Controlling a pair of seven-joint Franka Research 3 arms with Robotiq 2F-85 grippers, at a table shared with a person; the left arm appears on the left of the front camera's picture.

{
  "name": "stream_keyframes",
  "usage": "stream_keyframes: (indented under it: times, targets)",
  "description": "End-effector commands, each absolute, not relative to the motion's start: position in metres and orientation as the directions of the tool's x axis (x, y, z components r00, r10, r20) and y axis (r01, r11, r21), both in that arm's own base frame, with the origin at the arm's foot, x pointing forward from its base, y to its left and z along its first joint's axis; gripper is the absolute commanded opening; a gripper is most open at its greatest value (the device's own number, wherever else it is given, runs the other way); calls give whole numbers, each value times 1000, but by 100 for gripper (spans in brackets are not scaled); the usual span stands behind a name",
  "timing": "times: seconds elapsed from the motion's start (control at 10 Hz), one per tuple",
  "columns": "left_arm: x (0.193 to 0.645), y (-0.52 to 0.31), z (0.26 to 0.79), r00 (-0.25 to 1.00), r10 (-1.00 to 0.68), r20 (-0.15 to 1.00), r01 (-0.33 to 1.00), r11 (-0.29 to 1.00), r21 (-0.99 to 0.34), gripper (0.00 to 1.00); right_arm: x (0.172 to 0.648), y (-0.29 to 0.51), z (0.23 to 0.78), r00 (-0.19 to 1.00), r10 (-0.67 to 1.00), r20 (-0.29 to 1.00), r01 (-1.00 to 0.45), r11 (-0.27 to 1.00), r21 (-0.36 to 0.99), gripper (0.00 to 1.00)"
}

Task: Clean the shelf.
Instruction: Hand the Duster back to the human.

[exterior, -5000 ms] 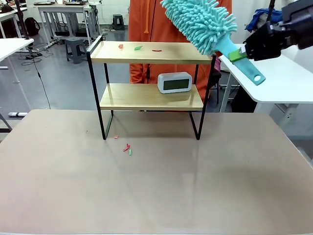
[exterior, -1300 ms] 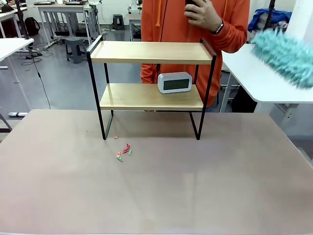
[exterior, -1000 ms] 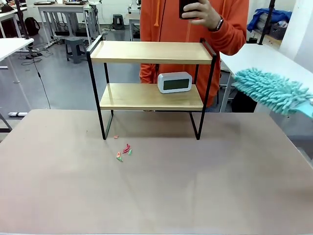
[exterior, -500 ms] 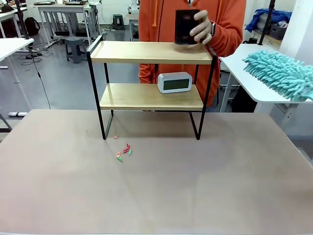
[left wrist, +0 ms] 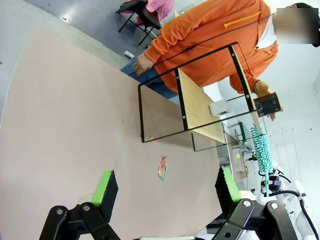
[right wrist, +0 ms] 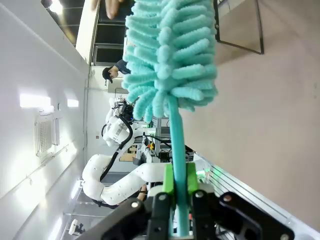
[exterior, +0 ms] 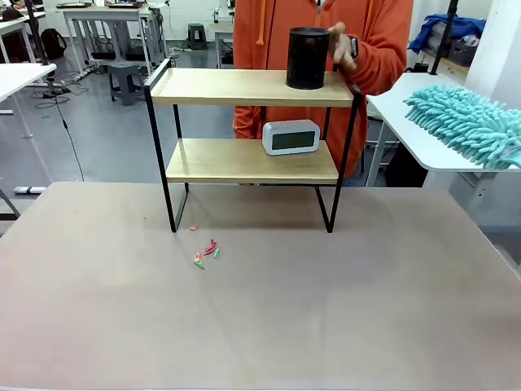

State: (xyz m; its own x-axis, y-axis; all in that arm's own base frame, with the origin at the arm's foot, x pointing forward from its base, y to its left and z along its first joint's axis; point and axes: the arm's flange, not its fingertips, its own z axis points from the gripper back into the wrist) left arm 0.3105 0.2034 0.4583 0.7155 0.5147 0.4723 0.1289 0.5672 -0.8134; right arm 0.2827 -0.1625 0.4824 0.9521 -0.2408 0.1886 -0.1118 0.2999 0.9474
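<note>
Shelf (exterior: 244, 160) runs left to right; right gripper (right wrist: 179, 181) clamps teal duster (exterior: 466, 122) right of it, left gripper (left wrist: 166, 186) gapes empty

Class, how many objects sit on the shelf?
2: a black cylinder on the top board of the shelf, right end; a clock on the lower board, right side.

Behind the beige bench (exterior: 260, 309): grey floor (exterior: 98, 147), white tables (exterior: 20, 75) and a grey stool (exterior: 124, 75) at far left.
</note>
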Motion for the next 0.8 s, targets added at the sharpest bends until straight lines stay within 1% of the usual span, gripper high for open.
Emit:
stream_keyframes:
  times: [0.0, 0.2, 0.3, 0.4, 0.5, 0.6, 0.7]
  targets:
    - [312, 203, 458, 702, 514, 493, 157, 564, -811, 100, 283, -163, 483, 947, -241, 214, -141, 287, 948, 0]
    - [312, 203, 458, 702, 514, 493, 157, 564, -811, 100, 283, -163, 483, 947, -241, 214, -141, 287, 948, 0]
    - [310, 203, 458, 716, 515, 472, 129, 567, -813, 100, 283, -163, 482, 952, -241, 189, -112, 300, 947, 12]
    - [328, 179, 490, 702, 497, 511, 209, 542, -814, 100, 283, -173, 502, 918, -295, 264, -153, 349, 924, 12]
    - [349, 143, 529, 689, 426, 587, 355, 508, -785, 100, 285, -180, 549, 888, -257, 382, -256, 414, 873, 12]
    - [361, 110, 555, 678, 368, 637, 444, 485, -753, 100, 289, -177, 589, 856, -211, 472, -333, 473, 816, 12]
    - [363, 74, 572, 684, 292, 669, 530, 432, -730, 100, 289, -159, 624, 820, -121, 560, -438, 496, 749, 12]
